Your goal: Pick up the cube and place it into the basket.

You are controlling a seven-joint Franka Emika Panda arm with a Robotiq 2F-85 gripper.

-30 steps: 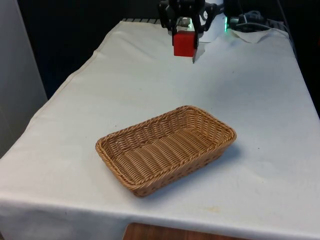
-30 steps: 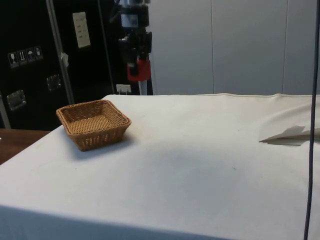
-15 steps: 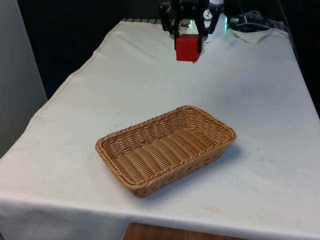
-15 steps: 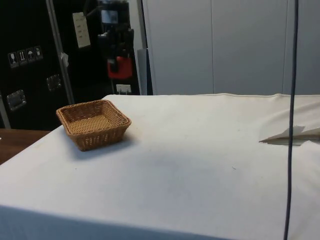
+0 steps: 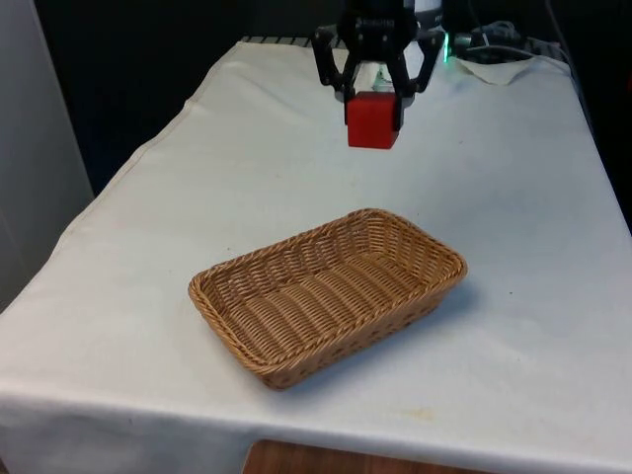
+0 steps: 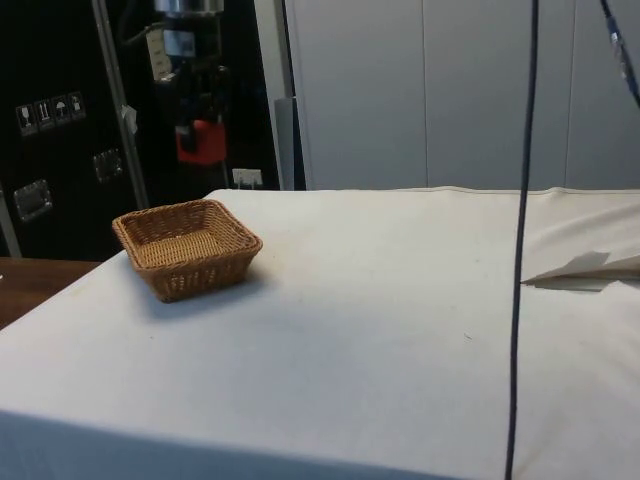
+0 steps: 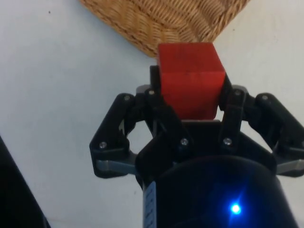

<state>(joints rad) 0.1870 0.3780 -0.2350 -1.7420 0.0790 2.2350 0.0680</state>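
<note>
While clamping the cube [image 5: 372,119], hand [image 5: 372,99] high, near basket [image 5: 327,294]

The black two-finger gripper [image 5: 373,94] is built from matte black linkage bars, angled outward like bent elbows on either side of a central block. In the wrist view the same gripper [image 7: 191,102] shows small silver screws at each pivot of the linkages, and pale grey metal tabs project at its outer edges. Its rounded black housing carries a narrow white label strip. In the side view the gripper [image 6: 199,138] hangs beneath a white arm segment [image 6: 187,6].
</note>
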